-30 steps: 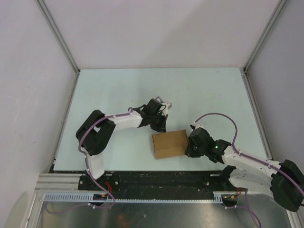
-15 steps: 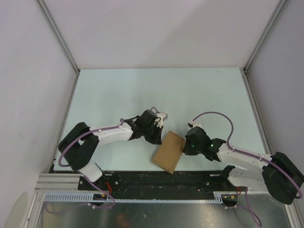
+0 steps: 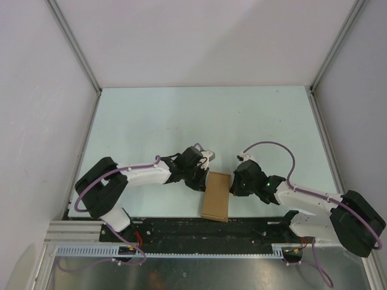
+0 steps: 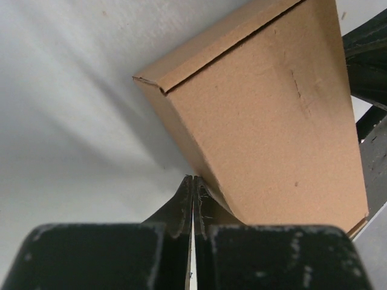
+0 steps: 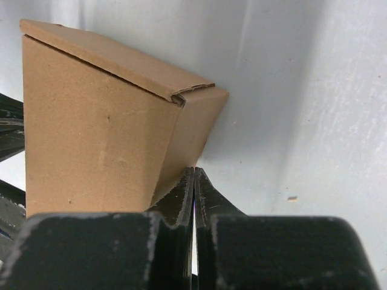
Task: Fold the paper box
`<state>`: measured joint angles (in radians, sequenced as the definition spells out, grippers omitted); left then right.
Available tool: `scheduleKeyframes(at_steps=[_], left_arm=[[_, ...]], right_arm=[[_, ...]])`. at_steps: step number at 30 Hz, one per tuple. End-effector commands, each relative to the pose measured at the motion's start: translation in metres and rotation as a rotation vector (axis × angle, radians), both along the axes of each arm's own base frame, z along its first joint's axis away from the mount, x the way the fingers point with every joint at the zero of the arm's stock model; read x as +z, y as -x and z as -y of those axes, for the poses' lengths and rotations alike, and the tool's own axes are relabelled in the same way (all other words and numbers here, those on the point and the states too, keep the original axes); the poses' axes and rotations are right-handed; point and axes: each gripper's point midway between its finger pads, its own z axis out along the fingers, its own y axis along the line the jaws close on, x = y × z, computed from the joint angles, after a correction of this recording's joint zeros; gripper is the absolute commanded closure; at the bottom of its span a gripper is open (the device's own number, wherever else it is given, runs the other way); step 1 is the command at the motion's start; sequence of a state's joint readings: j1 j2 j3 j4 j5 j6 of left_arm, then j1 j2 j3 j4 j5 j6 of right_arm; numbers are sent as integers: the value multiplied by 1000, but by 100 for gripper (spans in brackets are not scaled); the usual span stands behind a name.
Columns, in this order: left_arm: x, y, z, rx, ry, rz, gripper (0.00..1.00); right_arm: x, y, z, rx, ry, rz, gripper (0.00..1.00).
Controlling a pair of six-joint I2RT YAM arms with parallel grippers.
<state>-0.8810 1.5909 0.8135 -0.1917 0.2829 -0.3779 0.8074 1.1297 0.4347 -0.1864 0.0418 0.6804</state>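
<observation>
The paper box [image 3: 216, 196] is a closed brown oblong carton lying on the table's near edge, its long side running front to back, its near end over the black rail. It also shows in the left wrist view [image 4: 266, 115] and in the right wrist view [image 5: 103, 121]. My left gripper [image 3: 202, 179] is shut and empty, its tips against the box's left side [image 4: 193, 179]. My right gripper [image 3: 233, 187] is shut and empty, its tips against the box's right side [image 5: 195, 171]. The box sits between the two grippers.
The pale table [image 3: 205, 115] is walled by white panels at left, back and right. The black base rail [image 3: 199, 229] runs along the front edge under the box's near end. A small speck [image 5: 292, 197] lies on the table right of my right gripper.
The box has turned from lying crosswise to lying front to back and slid toward the front edge. Both grippers moved in against its sides, the left one toward the front edge.
</observation>
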Motion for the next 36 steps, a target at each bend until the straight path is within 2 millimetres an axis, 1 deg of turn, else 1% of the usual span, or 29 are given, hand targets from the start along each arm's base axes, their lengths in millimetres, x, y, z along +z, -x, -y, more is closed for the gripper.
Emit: scheduleKeyframes(at_steps=[1, 8, 10, 13, 15, 16, 17, 18, 19, 20, 21, 22, 23, 24, 25, 26, 27, 29, 30, 31, 32, 33, 34, 36], left_arm=[[24, -9, 36, -20, 118, 35, 100], [23, -9, 44, -20, 135, 24, 100], [24, -10, 46, -21, 140, 35, 100], [28, -18, 46, -4, 140, 54, 100], [30, -28, 45, 21, 141, 70, 100], [32, -32, 45, 31, 144, 73, 100], [32, -41, 40, 58, 140, 78, 100], [33, -48, 35, 85, 136, 90, 100], [32, -52, 28, 108, 132, 91, 100], [33, -63, 16, 153, 129, 93, 100], [32, -67, 7, 182, 124, 93, 100], [24, -68, -5, 209, 101, 92, 100], [31, -77, -17, 246, 111, 114, 100], [30, -77, -24, 256, 102, 123, 100], [23, -74, -34, 270, 82, 120, 100], [26, -75, -40, 285, 86, 129, 100], [26, -73, -43, 288, 84, 134, 100], [17, -64, -50, 291, 70, 113, 100], [19, -60, -51, 296, 79, 106, 99], [12, -52, -55, 295, 70, 86, 100], [11, -47, -55, 303, 77, 71, 100], [16, -44, -55, 304, 89, 79, 100], [13, -32, -53, 285, 87, 74, 100], [15, -23, -50, 291, 92, 80, 100]], right_arm=[[27, -11, -35, 55, -141, 44, 100], [38, -18, -48, 83, -186, 77, 100], [40, -20, -48, 93, -180, 90, 100], [46, -28, -50, 96, -161, 121, 100], [52, -37, -50, 99, -150, 148, 100], [50, -40, -46, 92, -127, 141, 100], [49, -48, -39, 67, -109, 140, 100], [49, -51, -35, 53, -98, 137, 100], [47, -52, -27, 35, -70, 123, 100], [49, -56, -18, 6, -60, 123, 100], [48, -61, -7, -38, -25, 134, 100], [44, -57, 4, -57, 12, 114, 100], [48, -57, 11, -76, 22, 125, 100], [49, -57, 18, -96, 42, 128, 100], [46, -50, 24, -101, 67, 105, 100], [47, -47, 27, -106, 72, 99, 100], [49, -42, 27, -108, 73, 98, 99], [44, -30, 31, -102, 107, 70, 99], [43, -27, 33, -105, 122, 65, 99], [39, -18, 33, -95, 136, 41, 98], [37, -13, 33, -93, 142, 29, 98], [37, -9, 32, -86, 145, 23, 98], [34, -1, 29, -72, 147, 9, 98], [30, 8, 27, -59, 145, -6, 98]])
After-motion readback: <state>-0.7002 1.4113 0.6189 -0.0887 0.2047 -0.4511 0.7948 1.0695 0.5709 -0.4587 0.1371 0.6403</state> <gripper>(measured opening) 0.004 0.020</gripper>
